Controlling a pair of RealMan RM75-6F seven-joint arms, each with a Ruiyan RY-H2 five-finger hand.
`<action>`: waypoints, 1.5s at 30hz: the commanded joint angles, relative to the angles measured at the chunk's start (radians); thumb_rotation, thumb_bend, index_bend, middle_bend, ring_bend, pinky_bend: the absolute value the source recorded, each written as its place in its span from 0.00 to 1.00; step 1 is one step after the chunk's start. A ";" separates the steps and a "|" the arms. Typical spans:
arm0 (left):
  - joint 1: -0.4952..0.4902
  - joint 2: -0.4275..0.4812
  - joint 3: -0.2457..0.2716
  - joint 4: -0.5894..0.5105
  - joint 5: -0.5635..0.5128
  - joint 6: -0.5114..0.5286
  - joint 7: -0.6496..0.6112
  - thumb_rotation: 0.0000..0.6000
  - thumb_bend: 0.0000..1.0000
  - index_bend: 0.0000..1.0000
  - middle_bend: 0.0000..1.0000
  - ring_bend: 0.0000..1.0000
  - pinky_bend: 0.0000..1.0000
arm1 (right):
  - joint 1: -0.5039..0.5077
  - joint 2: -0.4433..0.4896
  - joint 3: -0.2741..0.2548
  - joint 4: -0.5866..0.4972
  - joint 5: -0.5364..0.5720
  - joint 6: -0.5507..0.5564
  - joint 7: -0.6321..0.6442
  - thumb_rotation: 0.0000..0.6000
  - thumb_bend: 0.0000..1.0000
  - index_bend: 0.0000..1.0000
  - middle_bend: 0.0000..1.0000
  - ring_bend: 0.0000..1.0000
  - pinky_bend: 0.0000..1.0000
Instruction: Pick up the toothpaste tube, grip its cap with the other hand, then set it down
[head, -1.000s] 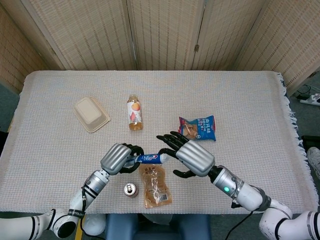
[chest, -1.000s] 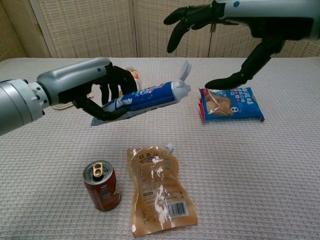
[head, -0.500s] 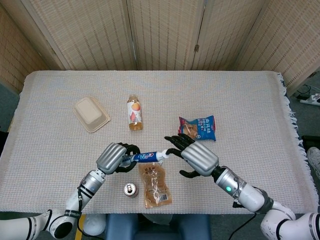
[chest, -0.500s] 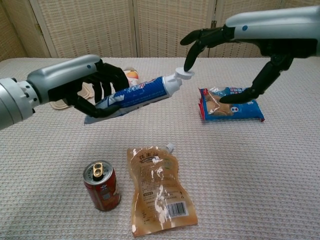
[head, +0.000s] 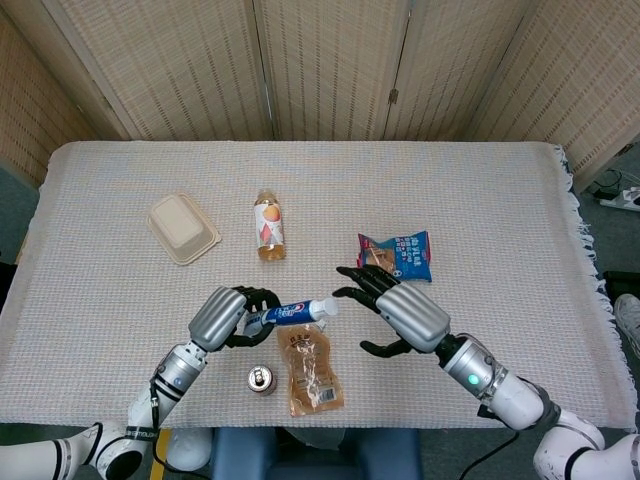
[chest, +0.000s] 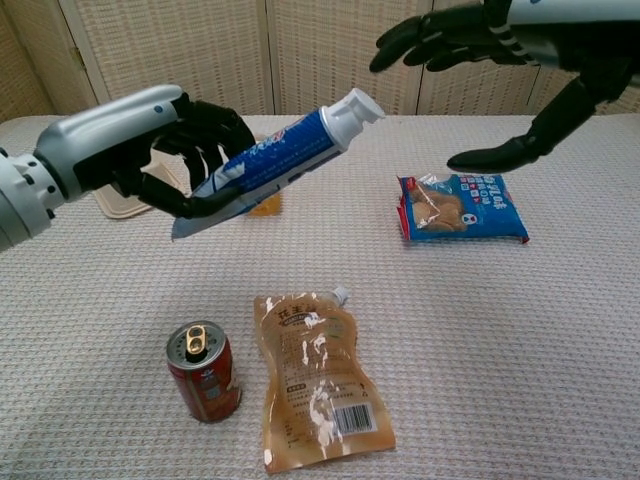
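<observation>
My left hand grips the blue-and-white toothpaste tube by its rear half and holds it in the air, tilted with its white cap pointing up and to the right. To the right of the cap hovers my right hand, its fingers spread and holding nothing. A small gap separates its fingertips from the cap in both views.
A red can and a tan pouch lie below the tube near the table's front. A blue snack bag lies to the right, a bottle and a beige box farther back.
My left hand has raised the tube and tilted its cap end upward. The right hand's fingertips, at the cap half a second ago, have lifted away and moved right.
</observation>
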 joint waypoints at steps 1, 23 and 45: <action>0.000 -0.012 0.005 0.007 0.014 0.008 -0.004 1.00 0.79 0.77 0.80 0.67 0.56 | -0.012 -0.003 0.007 0.019 -0.086 0.067 0.171 0.99 0.32 0.01 0.00 0.00 0.00; -0.006 -0.047 -0.027 -0.021 -0.004 0.027 -0.022 1.00 0.80 0.77 0.81 0.67 0.56 | 0.090 -0.216 0.049 0.109 -0.017 0.029 0.223 0.55 0.13 0.00 0.00 0.00 0.00; -0.015 -0.053 -0.044 -0.042 -0.023 0.021 -0.027 1.00 0.80 0.78 0.82 0.68 0.57 | 0.120 -0.347 0.064 0.185 -0.016 0.081 0.256 0.55 0.13 0.00 0.00 0.00 0.00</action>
